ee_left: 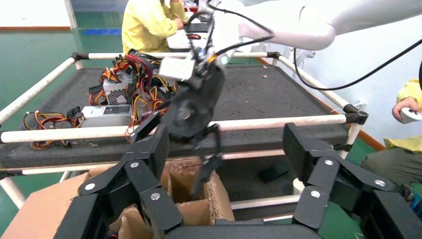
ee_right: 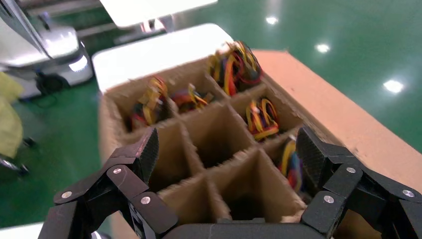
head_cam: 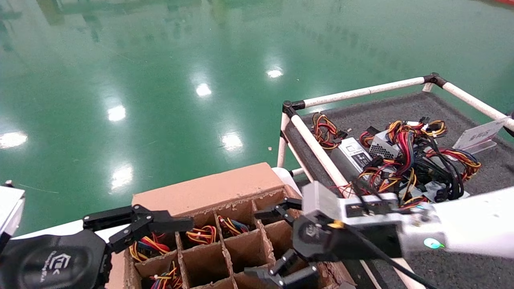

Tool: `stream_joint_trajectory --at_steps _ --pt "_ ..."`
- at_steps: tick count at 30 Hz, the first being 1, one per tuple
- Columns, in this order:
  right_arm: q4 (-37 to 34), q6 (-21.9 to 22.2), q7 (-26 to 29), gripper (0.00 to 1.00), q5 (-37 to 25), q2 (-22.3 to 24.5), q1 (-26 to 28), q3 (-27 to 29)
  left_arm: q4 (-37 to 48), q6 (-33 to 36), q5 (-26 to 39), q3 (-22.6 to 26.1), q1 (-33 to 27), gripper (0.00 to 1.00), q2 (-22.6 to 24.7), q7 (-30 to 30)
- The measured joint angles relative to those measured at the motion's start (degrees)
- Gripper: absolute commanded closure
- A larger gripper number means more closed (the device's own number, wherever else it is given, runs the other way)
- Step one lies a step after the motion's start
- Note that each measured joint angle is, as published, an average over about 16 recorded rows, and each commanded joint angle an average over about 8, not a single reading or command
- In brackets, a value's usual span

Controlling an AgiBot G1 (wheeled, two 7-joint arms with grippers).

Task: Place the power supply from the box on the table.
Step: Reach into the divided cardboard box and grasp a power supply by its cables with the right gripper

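Right hand (head_cam: 277,241): over the box's near-right cells, fingers spread wide, holding nothing; one finger above a cell, the other low at the near edge. Left wrist view shows it (ee_left: 191,144) hanging just above the box rim, in front of the bench rail.
Left hand (head_cam: 140,224): at the box's left side, above the left cells, fingers wide apart (ee_left: 149,164), empty (looks parked).
Box (head_cam: 209,188): brown carton with a divider grid, on the floor side of the bench, just beside its white rail. Flap folded out on the far side.
Cells: several hold wire bundles (ee_right: 234,62) in red, yellow, orange; far-row cells are filled except the rightmost, the middle and near-right cells (ee_right: 219,144) look bare as far as can be seen (bottoms dark, hard to tell).
Supply (head_cam: 383,146): silver-grey brick with vent holes, lying on the bench in a tangle of wires (head_cam: 405,160); also seen from the left wrist (ee_left: 117,89). Supplies in the box show only as wires, bodies hidden.
Flat unit (head_cam: 355,154): labelled silver unit on the bench, just beside the rail, touching the wire tangle.
Bench (head_cam: 441,257): dark grey felt, white pipe rails (head_cam: 317,148), black corner joints.
Loose wire loop (head_cam: 325,130): on the bench near the far-left corner.
Floor (head_cam: 160,80): glossy green.
People (ee_left: 147,25): yellow-clad figures beyond the bench (wrist views only).
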Motion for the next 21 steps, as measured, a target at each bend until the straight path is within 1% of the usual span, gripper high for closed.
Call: stream_joint_trajectory --at_steps 3,6,8,9,12,14,15,17,21 --pt "-5.76 0.76 -2.58 0.00 -1.99 -3.12 2.63 -1.12 0.00 0.00 0.00 0.00 0.00 0.00 0.00 0.00" --pt "-11.16 1.73 -4.98 0.06 -3.53 -6.00 4.78 -1.97 0.00 0.00 -0.01 0.01 0.00 0.00 0.00 0.00" --pt "-14.49 2.48 -6.45 0.18 -4.30 -7.73 5.96 -2.38 0.00 0.00 -0.01 0.01 0.00 0.00 0.00 0.01" --pt "-16.04 2.85 -7.12 0.26 -4.58 -8.52 6.46 -2.53 0.00 0.00 -0.01 0.01 0.00 0.00 0.00 0.01" --pt "-20.31 4.01 -8.93 0.55 -5.24 -10.68 7.73 -2.87 0.00 -0.01 -0.01 0.02 0.00 0.00 -0.01 0.01" --pt "-22.82 4.81 -10.01 0.69 -5.56 -11.94 8.37 -3.02 0.00 -0.01 -0.01 0.02 0.00 0.00 -0.01 0.01" --pt "-23.95 5.22 -10.52 0.71 -5.70 -12.52 8.63 -3.09 0.00 -0.01 -0.01 0.02 0.00 0.00 -0.01 0.01" --pt "-26.07 6.06 -11.45 0.73 -5.92 -13.57 9.07 -3.19 0.00 -0.01 -0.01 0.02 -0.01 0.00 -0.01 0.01" --pt "-29.57 8.09 -13.00 0.70 -6.20 -15.24 9.70 -3.29 0.00 -0.01 -0.02 0.03 -0.01 0.00 -0.01 0.01"
